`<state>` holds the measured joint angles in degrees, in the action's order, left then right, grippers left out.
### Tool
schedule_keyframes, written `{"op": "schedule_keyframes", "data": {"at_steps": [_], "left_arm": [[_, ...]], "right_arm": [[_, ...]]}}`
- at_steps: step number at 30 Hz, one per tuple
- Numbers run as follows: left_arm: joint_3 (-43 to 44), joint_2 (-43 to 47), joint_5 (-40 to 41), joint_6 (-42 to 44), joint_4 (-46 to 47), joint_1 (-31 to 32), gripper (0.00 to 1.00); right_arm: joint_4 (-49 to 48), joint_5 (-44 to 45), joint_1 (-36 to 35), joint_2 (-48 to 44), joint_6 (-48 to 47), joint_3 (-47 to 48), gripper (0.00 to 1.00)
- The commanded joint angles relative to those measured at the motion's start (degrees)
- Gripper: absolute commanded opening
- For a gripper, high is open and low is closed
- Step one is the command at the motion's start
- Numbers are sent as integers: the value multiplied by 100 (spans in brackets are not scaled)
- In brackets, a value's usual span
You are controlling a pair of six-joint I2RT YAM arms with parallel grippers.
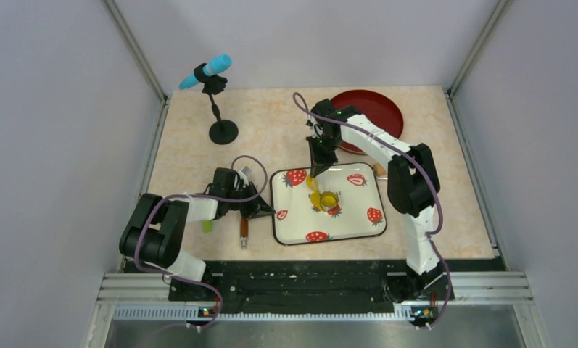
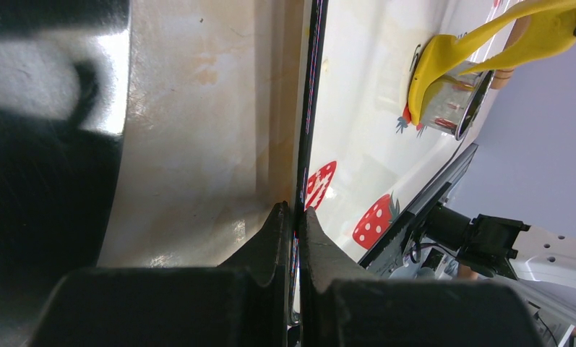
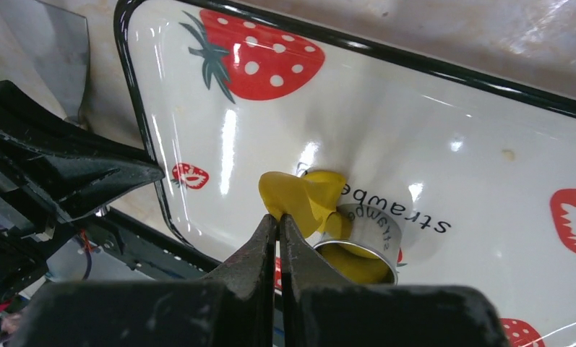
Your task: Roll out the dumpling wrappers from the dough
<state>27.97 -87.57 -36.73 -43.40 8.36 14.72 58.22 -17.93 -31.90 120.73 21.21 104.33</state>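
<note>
The right fingers (image 3: 264, 242) pinch the dough (image 3: 299, 199), a yellow strip stretched from the metal ring (image 3: 368, 228) toward 11 o'clock, mid-tray (image 1: 344, 217). The left fingers (image 2: 276, 231) clamp the tray's 9 o'clock rim. This looks like trimming; next, lift the scrap clear without dragging the ring.

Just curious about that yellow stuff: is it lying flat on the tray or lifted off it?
Partly lifted: the right gripper pinches the dough, which stretches up from the metal ring.
</note>
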Motion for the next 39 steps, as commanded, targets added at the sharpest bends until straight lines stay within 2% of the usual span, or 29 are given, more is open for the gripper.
{"op": "schedule_keyframes", "data": {"at_steps": [1,18,39], "left_arm": [[42,-149,361,77,-74,13,0],[59,-198,340,85,-71,13,0],[86,-210,330,103,-96,13,0]], "right_arm": [[111,-195,-218,-105,87,283,0],[104,-569,-627,-594,156,14,0],[-257,-857,-732,-2158,509,-1337,0]]}}
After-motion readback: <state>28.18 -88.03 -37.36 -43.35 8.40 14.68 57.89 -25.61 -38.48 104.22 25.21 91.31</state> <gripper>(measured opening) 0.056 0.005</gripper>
